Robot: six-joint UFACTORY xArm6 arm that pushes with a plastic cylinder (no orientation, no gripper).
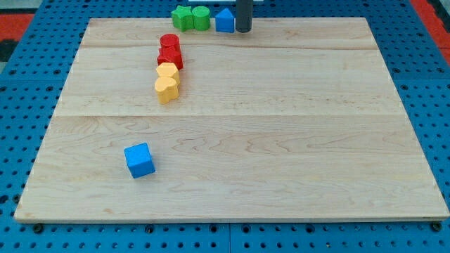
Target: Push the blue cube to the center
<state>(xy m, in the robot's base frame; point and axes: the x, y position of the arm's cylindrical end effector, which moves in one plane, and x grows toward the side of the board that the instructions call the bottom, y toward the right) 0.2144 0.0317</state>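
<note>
The blue cube [139,159] lies on the wooden board [281,140] in the lower left part of the view. My tip [242,30] is at the view's top edge of the board, just right of a blue house-shaped block [224,20]. The tip is far from the blue cube, up and to the right of it.
Two green blocks [191,17] sit left of the blue house-shaped block at the top edge. Two red blocks [169,50] and two yellow blocks [167,81] form a column at the upper left. A blue pegboard [422,84] surrounds the board.
</note>
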